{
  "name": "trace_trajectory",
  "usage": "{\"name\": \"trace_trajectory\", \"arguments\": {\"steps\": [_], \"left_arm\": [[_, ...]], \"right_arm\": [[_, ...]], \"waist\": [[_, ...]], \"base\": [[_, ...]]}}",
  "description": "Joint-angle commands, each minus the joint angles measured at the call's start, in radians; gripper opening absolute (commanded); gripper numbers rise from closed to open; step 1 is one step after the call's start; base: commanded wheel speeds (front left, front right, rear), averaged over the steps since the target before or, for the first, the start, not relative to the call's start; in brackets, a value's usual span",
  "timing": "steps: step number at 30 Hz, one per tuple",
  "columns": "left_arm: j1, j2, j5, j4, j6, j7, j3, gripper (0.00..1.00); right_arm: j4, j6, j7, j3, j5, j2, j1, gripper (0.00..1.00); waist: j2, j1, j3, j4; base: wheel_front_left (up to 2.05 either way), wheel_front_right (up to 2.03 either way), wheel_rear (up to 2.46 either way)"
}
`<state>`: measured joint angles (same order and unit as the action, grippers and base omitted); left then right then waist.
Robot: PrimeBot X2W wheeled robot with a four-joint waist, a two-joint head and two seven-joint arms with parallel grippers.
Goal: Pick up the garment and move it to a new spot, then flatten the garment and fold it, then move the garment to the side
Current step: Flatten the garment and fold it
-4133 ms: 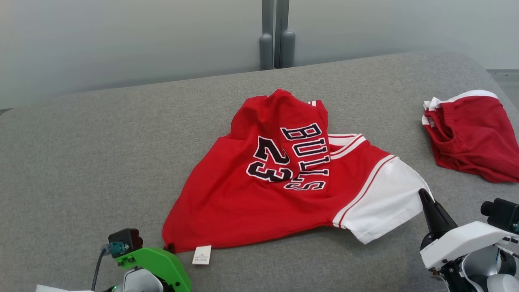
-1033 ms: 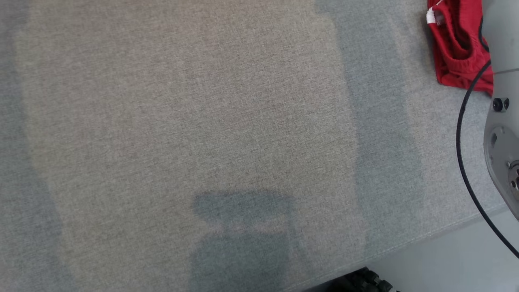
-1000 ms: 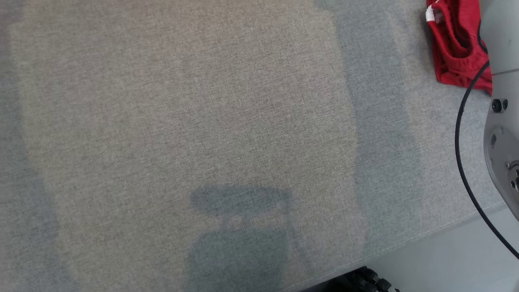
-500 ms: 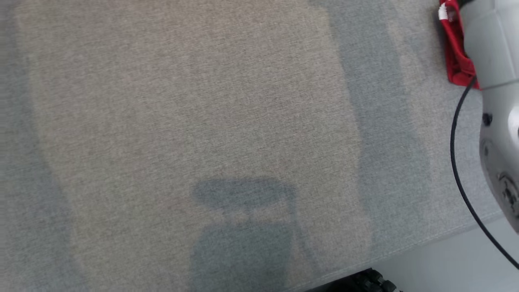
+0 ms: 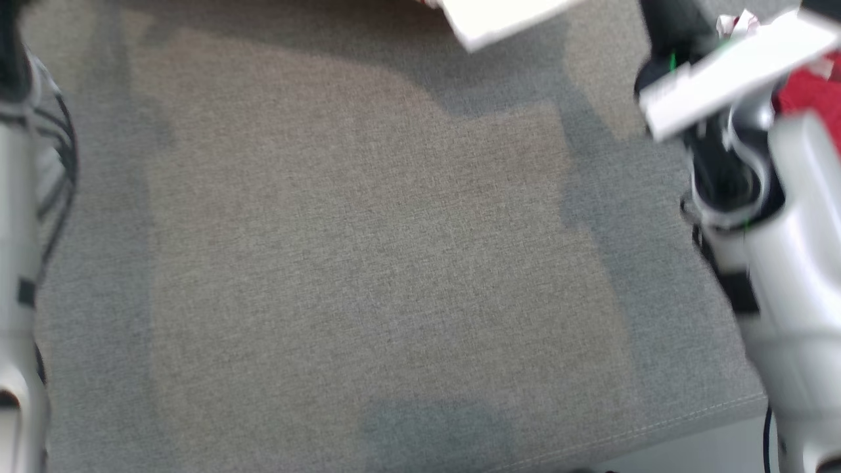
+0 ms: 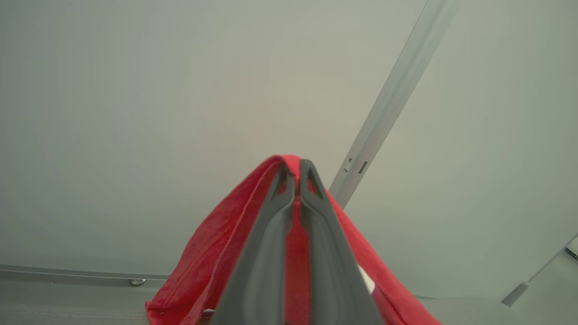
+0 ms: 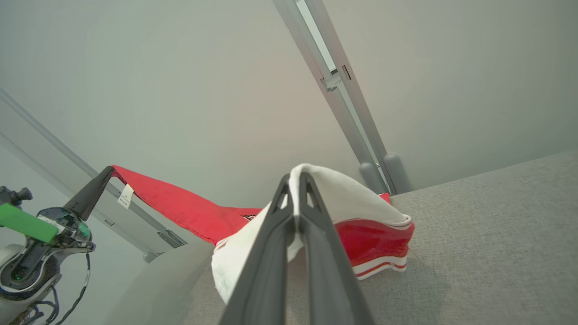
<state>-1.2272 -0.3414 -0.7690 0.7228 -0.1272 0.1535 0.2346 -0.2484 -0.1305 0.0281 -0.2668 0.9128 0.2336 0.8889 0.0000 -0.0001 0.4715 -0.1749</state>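
Garment [image 7: 180, 210] hung between left gripper [image 6: 295, 170] and right gripper [image 7: 295, 179], both clamped shut on its edges; thin pinches looked liable to slip mid-carry.

The grey upholstered surface [image 5: 368, 249], covered in a woven fabric, is stretching across the head view; soft shadows are falling over its far part and its right side, and a stitched seam [image 5: 690, 420] is running along its near edge. In the right wrist view the red and white jersey [image 7: 379, 243] is hanging above this surface, with its striped edge clear of the fabric. Near the far right side a blurred, partly hidden red cloth [image 5: 811, 92] is lying.
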Motion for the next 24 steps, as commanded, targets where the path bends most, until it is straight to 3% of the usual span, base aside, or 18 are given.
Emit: {"name": "trace_trajectory", "arguments": {"steps": [1,6,14,24], "left_arm": [[0.072,-0.003,-0.027,-0.041,-0.004,-0.007,0.001,0.0],[0.379,-0.011,-0.12,-0.247,0.013,-0.011,-0.038,0.0],[0.923,0.043,-0.211,-0.54,0.115,0.059,-0.113,0.0],[1.297,0.188,-0.248,-0.697,0.16,0.106,-0.163,0.0]], "right_arm": [[0.057,0.0,0.015,0.013,0.007,0.003,-0.086,0.0],[0.276,0.0,0.068,0.083,-0.029,-0.015,-0.403,0.0],[0.493,0.0,0.096,0.24,-0.033,-0.133,-0.782,0.0],[0.438,0.0,0.041,0.311,-0.075,-0.18,-1.019,0.0]], "waist": [[0.0,0.0001,-0.064,0.03],[0.0,0.0001,-0.133,0.046],[0.0,0.0001,-0.228,0.075],[0.0,0.0001,-0.326,0.107]], "base": [[0.0,0.0,0.0],[0.0,0.0,0.0],[0.0,0.0,0.0],[0.0,0.0,0.0]]}}
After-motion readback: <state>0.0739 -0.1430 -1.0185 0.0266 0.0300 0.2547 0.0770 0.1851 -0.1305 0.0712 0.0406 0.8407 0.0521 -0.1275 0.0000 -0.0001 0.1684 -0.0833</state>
